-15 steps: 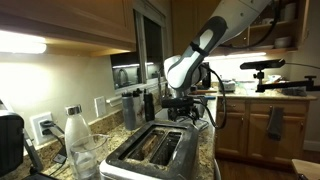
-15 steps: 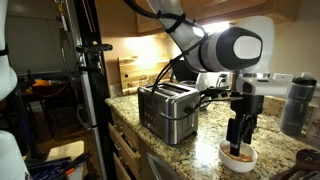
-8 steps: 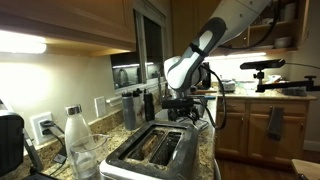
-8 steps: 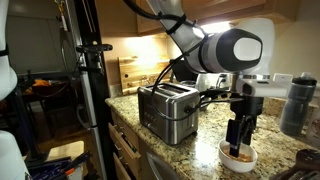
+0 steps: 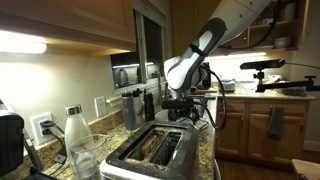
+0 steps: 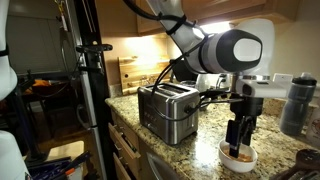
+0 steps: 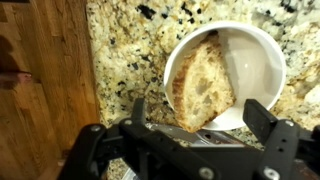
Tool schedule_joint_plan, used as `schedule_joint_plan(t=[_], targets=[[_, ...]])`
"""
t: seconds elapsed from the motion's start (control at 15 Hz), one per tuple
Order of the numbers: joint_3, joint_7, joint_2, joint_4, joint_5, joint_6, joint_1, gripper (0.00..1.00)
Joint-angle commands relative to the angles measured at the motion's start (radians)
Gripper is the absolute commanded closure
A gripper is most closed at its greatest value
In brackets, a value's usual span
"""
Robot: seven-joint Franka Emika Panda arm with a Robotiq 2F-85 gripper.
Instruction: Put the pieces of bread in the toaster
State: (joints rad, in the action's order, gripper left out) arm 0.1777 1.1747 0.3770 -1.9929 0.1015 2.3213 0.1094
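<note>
The pieces of bread (image 7: 203, 85) are lying in a white bowl (image 7: 265, 50) directly below the wrist camera, leaning against its side; whether one slice or several are stacked there I cannot tell. The gripper (image 7: 197, 108) is hovering just above them with its jaws spread wide, one finger showing on each side of the bowl, and it is holding nothing. No finger appears to be touching the bread. The bowl is sitting on the speckled granite counter (image 7: 130, 60), near its edge.

Farther along the same counter, in both exterior views, the toaster (image 6: 168, 112) is standing well apart from the bowl, upright, with its top facing up. Its left slot appears to be holding a brown slice of bread, and its right slot is looking dark and empty, as far as an exterior view shows. A glass bottle (image 5: 75, 132) is standing just beside the toaster.

Judging from this, the task is partly done: one slice appears to be sitting in the toaster, and none is being lifted. What is left is the bread in the bowl, closing on a slice, carrying it across to the toaster, lowering it into a slot, and repeating for any remaining piece.
</note>
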Motion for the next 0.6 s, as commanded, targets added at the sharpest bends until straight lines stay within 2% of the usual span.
schedule_joint_plan(t=[0.0, 0.27, 0.47, 0.53], targets=[[0.013, -0.030, 0.004, -0.001, -0.027, 0.013, -0.006, 0.00], [0.013, -0.029, 0.008, -0.001, -0.025, 0.015, -0.007, 0.00], [0.013, -0.029, 0.010, 0.001, -0.024, 0.015, -0.008, 0.08], [0.013, -0.030, 0.011, 0.002, -0.024, 0.015, -0.008, 0.08]])
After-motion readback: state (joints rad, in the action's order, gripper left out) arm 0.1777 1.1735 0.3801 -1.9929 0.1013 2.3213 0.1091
